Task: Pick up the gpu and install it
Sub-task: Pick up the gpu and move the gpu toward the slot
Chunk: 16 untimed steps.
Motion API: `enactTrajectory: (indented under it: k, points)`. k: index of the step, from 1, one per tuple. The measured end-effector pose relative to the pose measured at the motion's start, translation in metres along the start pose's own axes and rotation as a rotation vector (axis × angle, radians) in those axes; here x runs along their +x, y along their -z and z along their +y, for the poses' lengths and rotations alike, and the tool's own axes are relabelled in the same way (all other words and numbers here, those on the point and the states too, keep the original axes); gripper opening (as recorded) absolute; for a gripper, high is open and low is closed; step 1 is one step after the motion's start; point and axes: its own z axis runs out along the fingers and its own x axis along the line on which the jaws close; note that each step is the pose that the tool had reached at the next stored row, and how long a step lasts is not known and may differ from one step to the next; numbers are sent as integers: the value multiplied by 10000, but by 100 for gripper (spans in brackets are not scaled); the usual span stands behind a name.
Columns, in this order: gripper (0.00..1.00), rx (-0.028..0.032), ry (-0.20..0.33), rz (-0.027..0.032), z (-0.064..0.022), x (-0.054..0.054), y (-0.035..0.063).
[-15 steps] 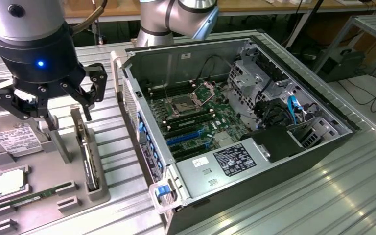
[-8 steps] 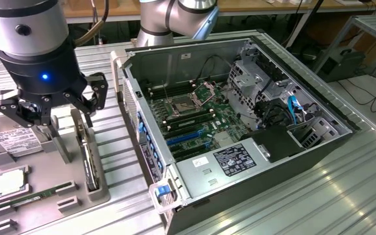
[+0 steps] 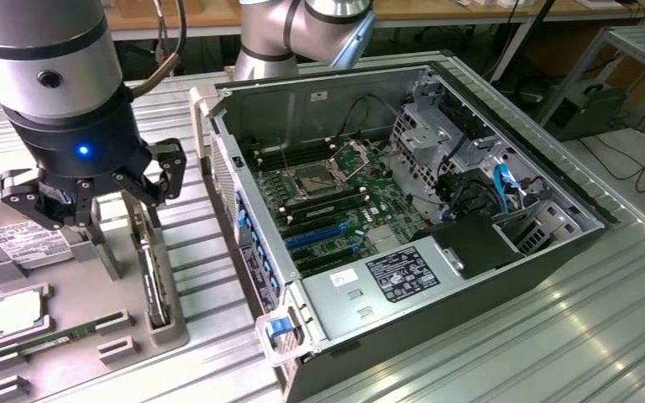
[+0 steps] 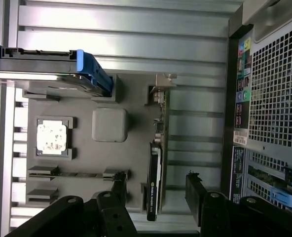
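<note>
**A:** What is sitting at the exterior view's left?

**B:** A matte grey moulded holder (image 3: 87, 294) is lying there. It is carrying a boxy silver hard drive (image 3: 26, 239), a square CPU (image 3: 17, 312) and a narrow green memory stick (image 3: 54, 340). The gpu (image 3: 154, 281) is standing on edge in the holder's right-hand slot, thin and dark, with a silvery bracket.

**A:** And the gripper?

**B:** The gripper (image 3: 127, 243) is hanging just above the card, its black jaws standing wide apart and gripping nothing.

**A:** Further right?

**B:** An open computer case (image 3: 300, 109) is lying on its side, showing its green motherboard (image 3: 334, 201). Everything is resting on a ribbed aluminium table (image 3: 502, 336). Cables (image 3: 637, 164) are trailing on the floor at the far right.

**A:** What is the wrist view adding?

**B:** It is showing the gpu (image 4: 154, 173) running between the two fingers (image 4: 120, 187) with a gap on each side. It is also showing the case's perforated rear panel (image 4: 276, 89).
</note>
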Motion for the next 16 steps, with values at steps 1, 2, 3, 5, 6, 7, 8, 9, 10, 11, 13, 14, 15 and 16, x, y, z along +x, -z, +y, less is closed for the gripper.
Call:
enactTrajectory:
  k: [1,2,3,5,6,7,8,9,10,11,13,14,15,16]
  points:
    - [60,1,0,1,-1,1,-16]
    - [60,1,0,1,-2,3,-36]
    - [60,0,0,0,-2,4,-52]
    - [60,0,-1,0,-3,12,-89]
    - [60,0,-1,-1,-5,15,-108]
    - [60,0,1,0,-6,17,-126]
    - [60,1,1,0,-7,19,-144]
    - [60,0,0,1,-8,22,-172]
    - [60,1,0,1,-9,22,-187]
    - [60,1,0,1,-10,23,-205]
    - [60,0,-2,0,-13,24,-243]
    - [60,0,-1,1,-14,23,-262]
    - [60,1,-3,0,-18,23,-279]
    - [60,1,-24,-1,-21,23,-297]
